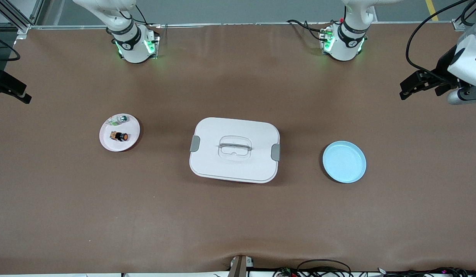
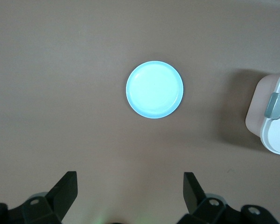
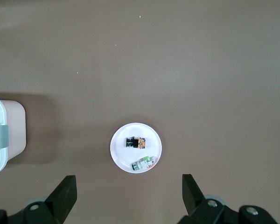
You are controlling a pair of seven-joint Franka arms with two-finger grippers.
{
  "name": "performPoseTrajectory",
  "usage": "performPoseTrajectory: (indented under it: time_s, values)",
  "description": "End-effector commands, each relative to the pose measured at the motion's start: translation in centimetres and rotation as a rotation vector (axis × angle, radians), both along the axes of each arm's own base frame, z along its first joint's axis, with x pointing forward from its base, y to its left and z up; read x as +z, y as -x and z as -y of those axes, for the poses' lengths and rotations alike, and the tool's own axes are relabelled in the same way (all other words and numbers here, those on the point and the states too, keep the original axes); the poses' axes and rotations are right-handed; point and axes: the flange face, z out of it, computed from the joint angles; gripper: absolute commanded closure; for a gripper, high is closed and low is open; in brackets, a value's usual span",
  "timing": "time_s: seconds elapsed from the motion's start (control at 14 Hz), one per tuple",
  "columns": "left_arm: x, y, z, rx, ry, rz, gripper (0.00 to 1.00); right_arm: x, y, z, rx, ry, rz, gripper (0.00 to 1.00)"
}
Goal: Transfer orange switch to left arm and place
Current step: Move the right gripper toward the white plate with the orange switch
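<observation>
Switch, the orange switch point(image 1: 119, 136), lies on its side on the white plate point(image 1: 107, 143) toward the right arm's end of the table, box point(image 1: 234, 149) between it and blue plate point(image 1: 344, 161). Right gripper point(image 3: 127, 198) spread, empty, high over that plate, so nearer; left gripper point(image 2: 129, 196) spread over blue plate's end.

Setting: robotics lab bench. Two white robot arms with black joints point(image 1: 132, 40) are bolted along one edge of a wide worktop covered in brown matte sheeting point(image 1: 238, 215), green status lights glowing at each base. Aluminium framing rail point(image 1: 14, 17) at the corner by the right arm's base. Bundled black cables point(image 1: 322, 269) trail along the edge nearest the front camera. Grey painted floor with a yellow line point(image 1: 430, 9) past the arm bases.
</observation>
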Motion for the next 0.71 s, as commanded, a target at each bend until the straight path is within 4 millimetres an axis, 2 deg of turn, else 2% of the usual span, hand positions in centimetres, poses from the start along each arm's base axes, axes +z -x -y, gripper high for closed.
performPoseTrajectory:
  time_s: [0.0, 0.5, 0.64]
  values:
    - [0.4, -0.1, 0.1, -0.014, 0.013, -0.008, 0.0, 0.4, -0.1, 0.3, 0.008, 0.002, -0.004, 0.0]
    - [0.5, -0.1, -0.1, -0.008, 0.007, -0.005, 0.0, 0.1, -0.1, 0.1, 0.011, 0.0, -0.013, 0.0]
    - [0.5, -0.1, -0.1, -0.008, 0.005, -0.004, 0.0, -1.2, -0.1, -0.4, 0.012, -0.007, -0.046, 0.0]
